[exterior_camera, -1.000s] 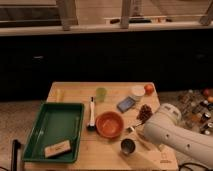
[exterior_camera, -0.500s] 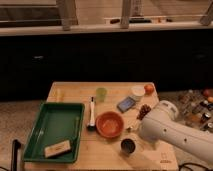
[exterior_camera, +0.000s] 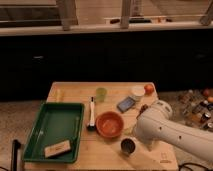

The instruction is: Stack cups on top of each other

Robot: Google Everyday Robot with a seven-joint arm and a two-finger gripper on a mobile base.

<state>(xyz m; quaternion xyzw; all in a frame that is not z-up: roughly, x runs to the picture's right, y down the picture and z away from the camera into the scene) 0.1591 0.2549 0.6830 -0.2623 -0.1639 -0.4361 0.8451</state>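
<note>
While claw (exterior_camera: 137,133) hangs nearby, grey cup (exterior_camera: 128,145) apparently empty.

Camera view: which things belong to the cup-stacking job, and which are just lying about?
Job: dark metal cup, near the table front edge; yellow-green tumbler, towards the back; gripper, hidden behind the white arm at the right.
Lying about: orange bowl; green tray; brush; blue-grey flat object; orange fruit.
</note>
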